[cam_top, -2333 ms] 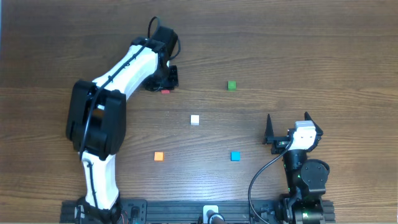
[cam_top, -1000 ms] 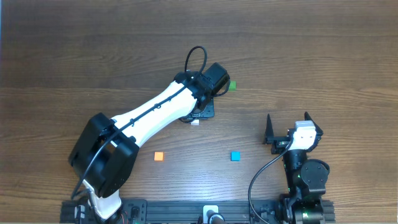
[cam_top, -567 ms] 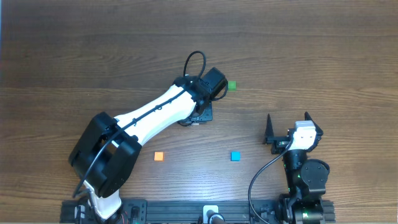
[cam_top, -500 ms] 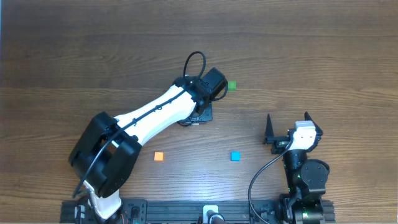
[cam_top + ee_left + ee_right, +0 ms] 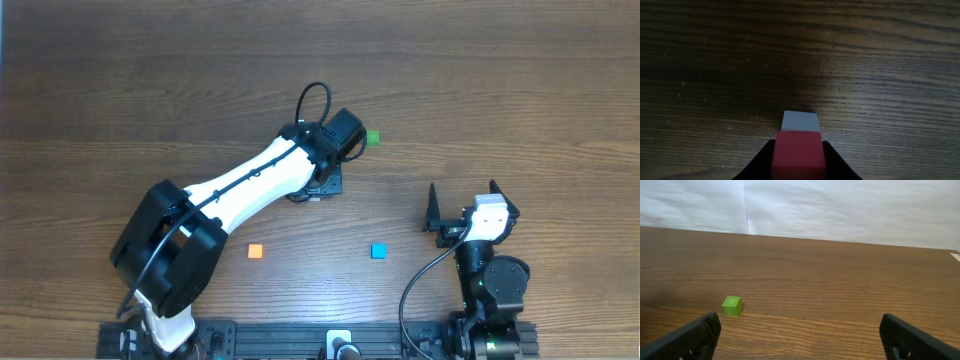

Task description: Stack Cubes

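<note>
From above, the left arm reaches across to the middle of the tabletop [image 5: 520, 80]. The left gripper [image 5: 318, 188] is right over the spot where the white cube [image 5: 800, 121] sits. A little while ago this arm was far off at the back left, down on the red cube [image 5: 797, 155], and the white cube sat alone in the middle. Then the arm swung over here, and for the last half second it has stayed put. The green cube [image 5: 373, 137] is near the arm, just behind it. The orange cube [image 5: 255, 251] and the blue cube [image 5: 378, 250] sit well apart at the front. The right gripper [image 5: 462, 190] has not moved at all and its fingers are spread wide.

From the left wrist, the gripper is squeezing the red cube between its two fingers. The white cube peeks out just past it. The red one looks lined up with the white one, but I cannot tell if it is resting on it yet or is a bit above.

From the right wrist, the green cube lies on the tabletop, well away from the spread fingers, which hold nothing.

So the red cube has been carried to the white one. I think the next thing is to let go softly, so the red cube stays on top and does not slide off.
</note>
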Controlling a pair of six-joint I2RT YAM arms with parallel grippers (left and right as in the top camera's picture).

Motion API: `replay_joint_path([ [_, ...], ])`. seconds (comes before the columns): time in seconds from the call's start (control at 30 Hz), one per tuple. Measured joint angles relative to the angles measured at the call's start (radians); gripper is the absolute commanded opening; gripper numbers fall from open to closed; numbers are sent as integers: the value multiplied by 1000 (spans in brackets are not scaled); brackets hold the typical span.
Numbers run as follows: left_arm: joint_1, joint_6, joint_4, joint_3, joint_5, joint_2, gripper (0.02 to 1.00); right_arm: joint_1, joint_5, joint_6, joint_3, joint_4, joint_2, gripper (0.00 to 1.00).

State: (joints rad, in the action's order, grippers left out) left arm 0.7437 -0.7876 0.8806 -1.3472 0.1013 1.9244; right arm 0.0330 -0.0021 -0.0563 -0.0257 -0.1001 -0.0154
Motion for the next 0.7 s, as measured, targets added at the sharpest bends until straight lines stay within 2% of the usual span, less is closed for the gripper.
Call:
replay_joint_path([
  [0.57,0,0,-8,0,-8,17,47,0,0,0,0,0,0,991],
  [0.7,0,0,-8,0,-15,17,145,0,0,-1,0,0,0,993],
])
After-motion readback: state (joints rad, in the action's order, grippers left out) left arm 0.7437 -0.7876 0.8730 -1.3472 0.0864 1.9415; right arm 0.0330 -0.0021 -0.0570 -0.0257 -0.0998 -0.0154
